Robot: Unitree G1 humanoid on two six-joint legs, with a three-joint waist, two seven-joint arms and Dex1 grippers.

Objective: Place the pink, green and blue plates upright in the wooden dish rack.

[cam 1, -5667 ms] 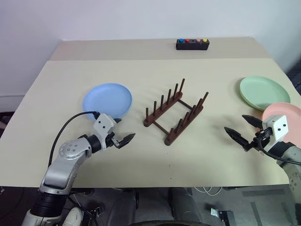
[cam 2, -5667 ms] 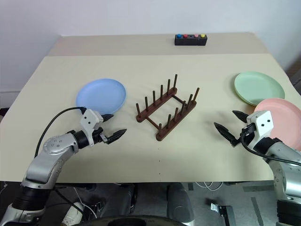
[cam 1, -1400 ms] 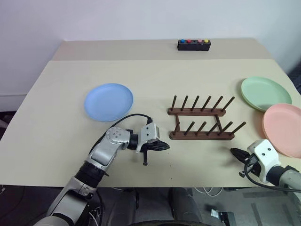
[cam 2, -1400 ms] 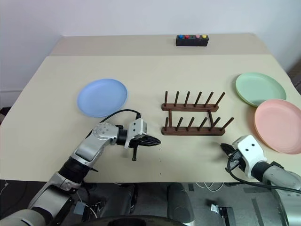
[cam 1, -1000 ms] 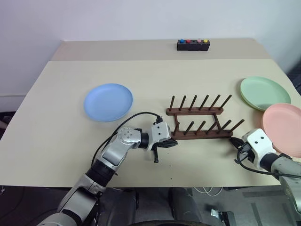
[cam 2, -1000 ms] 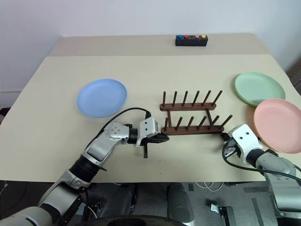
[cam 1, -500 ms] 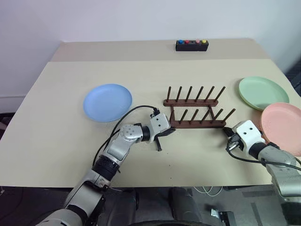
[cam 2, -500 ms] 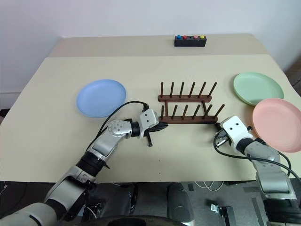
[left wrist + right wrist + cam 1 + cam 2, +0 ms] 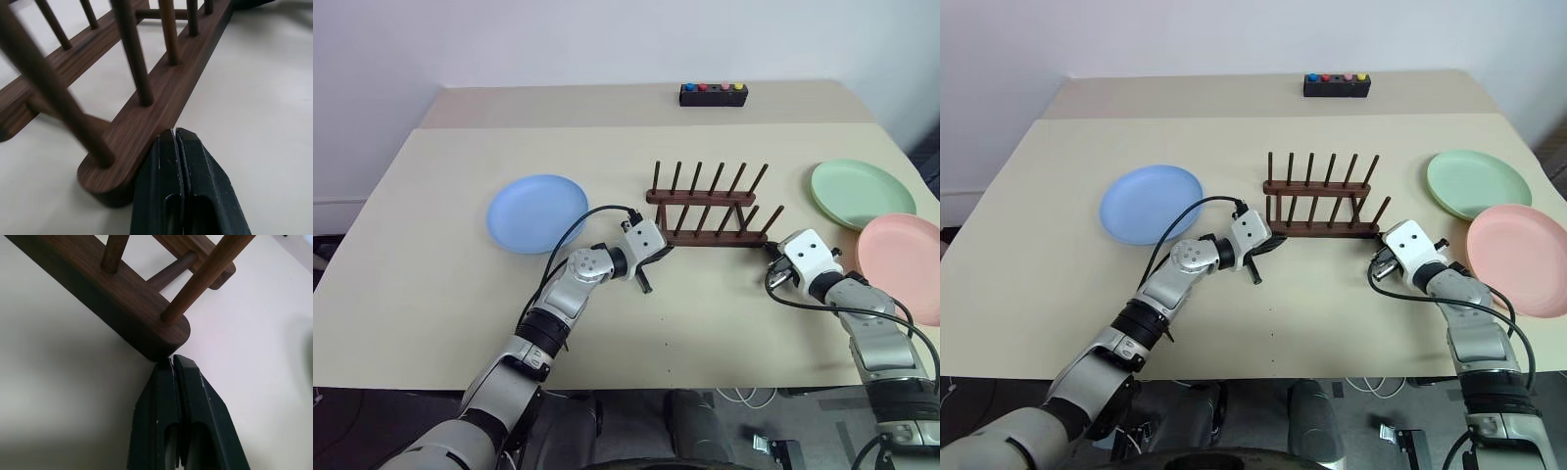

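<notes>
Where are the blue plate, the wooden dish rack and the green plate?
blue plate (image 9: 537, 212): left eye view, centre of its dish.
wooden dish rack (image 9: 705, 241): left eye view, middle of the near rail.
green plate (image 9: 1479, 184): right eye view, centre of its dish.

My left gripper (image 9: 175, 139) has two black fingers, smooth and tapering, pressed flat together at a thin seam. My right gripper (image 9: 172, 363) is the same, with small pale specks on its black fingers. Behind each sits a white boxy wrist block; the one on my right arm (image 9: 847, 304) shows two small dark dots. My left arm (image 9: 553, 308) is silver-grey with rounded joints and black bands. A black cable loops along each arm.
</notes>
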